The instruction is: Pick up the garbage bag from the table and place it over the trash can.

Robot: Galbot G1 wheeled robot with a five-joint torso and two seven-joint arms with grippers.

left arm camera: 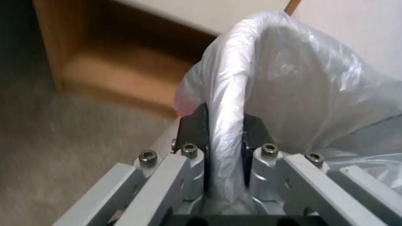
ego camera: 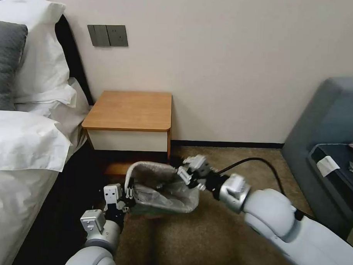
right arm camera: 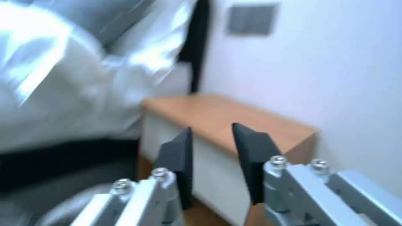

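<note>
No brand, label or readable writing appears on any item.

One bag (ego camera: 165, 188) of thin, crinkly, translucent grey plastic is draped over the bin (ego camera: 143, 209) on the carpet (ego camera: 203, 241), in front of the bench (ego camera: 131, 109). The bag covers the bin's rolled, rounded rim; a pink-red tint shows at the bag edge in the left wrist view. Only a small dark part of the bin body shows below the bag.

The left gripper (left arm camera: 224, 131) is at the bin's near left corner. Its two black fingers (left arm camera: 194, 125) are narrow, clamped on the bag-covered rim, which runs between them.

The right gripper (ego camera: 190, 172) is at the bin's right rim. In the right wrist view its two black fingers (right arm camera: 178, 160) stand apart with nothing between them.

The bench has a smooth orange-brown wood top with rounded corners, one white drawer front and a lower wood shelf. One grey wall switch plate (ego camera: 107, 35) is mounted above it. A bed (ego camera: 25, 142) with white linen stands left of the bench, and a grey sofa (ego camera: 331, 126) stands to the right.
</note>
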